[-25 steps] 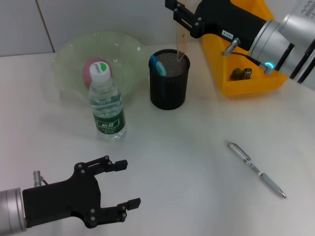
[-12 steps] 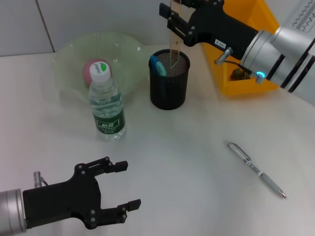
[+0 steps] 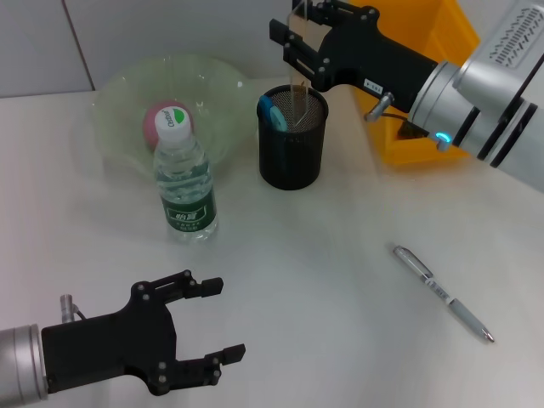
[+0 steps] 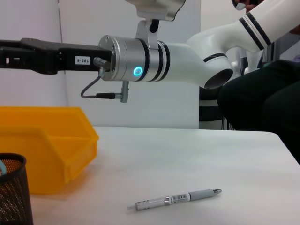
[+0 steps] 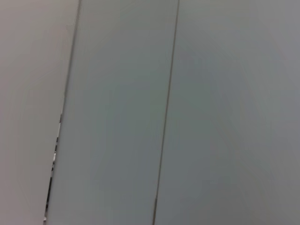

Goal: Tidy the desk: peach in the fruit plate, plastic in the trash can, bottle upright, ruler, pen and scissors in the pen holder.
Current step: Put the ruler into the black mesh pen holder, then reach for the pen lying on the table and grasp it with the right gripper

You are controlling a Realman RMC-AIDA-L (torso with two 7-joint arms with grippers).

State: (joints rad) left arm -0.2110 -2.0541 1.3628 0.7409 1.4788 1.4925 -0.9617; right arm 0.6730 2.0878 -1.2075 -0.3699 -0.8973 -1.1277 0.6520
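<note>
Head view: right gripper (image 3: pixel 297 38) sits above the holder (image 3: pixel 291 136), jaws closed on the top of the ruler (image 3: pixel 298 85), which stands near upright w/ its lower end inside the mesh cup. Ruler looks thin, clear, light, prob a bit flexy & slick, so a pinch on the flat faces near the top end suits it. Left gripper (image 3: pixel 200 327) rests low over the worktop (image 3: pixel 340 280), jaws wide, holding nothing. Bottle (image 3: pixel 184 189) stands upright just in front of the plate (image 3: pixel 136 93), peach (image 3: pixel 161 119) inside. Pen (image 3: pixel 442 291) lies flat on the worktop, well apart from the holder; slim, smooth, likely to roll, best taken mid-barrel across its width

Left wrist: pen (image 4: pixel 178 198), bin (image 4: pixel 47 145), holder edge, right arm overhead

Right wrist: only blank wall
</note>
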